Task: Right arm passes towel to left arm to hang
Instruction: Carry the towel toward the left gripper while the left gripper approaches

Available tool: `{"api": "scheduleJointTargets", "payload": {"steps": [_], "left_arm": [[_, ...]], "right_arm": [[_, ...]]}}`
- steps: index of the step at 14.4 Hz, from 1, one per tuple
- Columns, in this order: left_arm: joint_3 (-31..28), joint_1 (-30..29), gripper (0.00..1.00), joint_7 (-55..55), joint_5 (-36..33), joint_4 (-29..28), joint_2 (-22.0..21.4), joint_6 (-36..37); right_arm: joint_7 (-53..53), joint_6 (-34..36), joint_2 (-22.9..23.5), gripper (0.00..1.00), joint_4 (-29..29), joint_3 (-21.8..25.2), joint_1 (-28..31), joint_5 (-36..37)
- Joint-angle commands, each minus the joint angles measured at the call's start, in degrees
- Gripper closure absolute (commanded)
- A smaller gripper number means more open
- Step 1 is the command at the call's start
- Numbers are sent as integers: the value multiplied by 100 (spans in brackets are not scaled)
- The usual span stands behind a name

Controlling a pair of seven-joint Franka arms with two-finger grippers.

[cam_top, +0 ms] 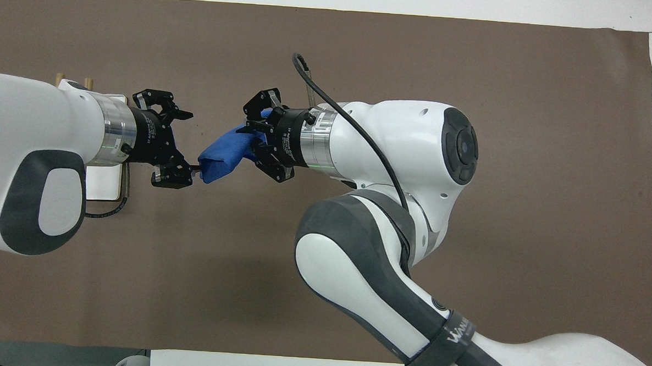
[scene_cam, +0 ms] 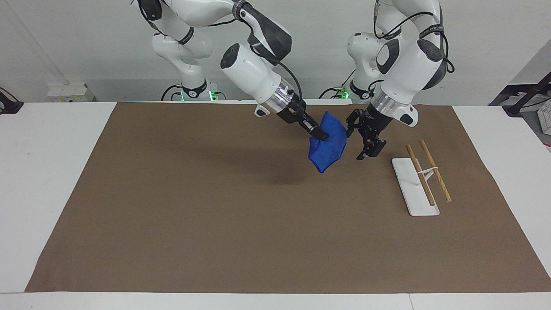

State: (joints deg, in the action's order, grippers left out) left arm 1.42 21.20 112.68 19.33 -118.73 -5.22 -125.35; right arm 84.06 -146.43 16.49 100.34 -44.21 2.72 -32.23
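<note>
Probably lab: two robot arms.

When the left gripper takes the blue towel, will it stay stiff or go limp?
Probably limp: the towel hangs folded below the right gripper, drooping to a point. It seems light, as a pinch at one edge holds it. The fluffy surface likely grips well for the open left gripper beside it.
</note>
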Motion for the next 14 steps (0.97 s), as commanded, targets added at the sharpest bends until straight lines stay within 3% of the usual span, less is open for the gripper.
{"api": "scheduleJointTargets", "payload": {"steps": [1,7,11,12,14], "left_arm": [[-80,104,0,-9,71,-247,-172,-96],[-63,191,0,-132,71,-256,-269,642],[-63,262,2,-18,71,-299,-278,267],[-63,262,6,-9,71,-369,-278,161],[-63,210,31,-18,71,-396,-286,107]], "right_arm": [[67,-52,83,100,-85,-96,62,-73],[84,-52,92,100,-93,-167,62,-73],[84,-52,92,100,-102,-175,62,-73],[84,-52,92,100,-102,-167,62,-73],[84,-52,92,100,-102,-175,62,-73]]}}
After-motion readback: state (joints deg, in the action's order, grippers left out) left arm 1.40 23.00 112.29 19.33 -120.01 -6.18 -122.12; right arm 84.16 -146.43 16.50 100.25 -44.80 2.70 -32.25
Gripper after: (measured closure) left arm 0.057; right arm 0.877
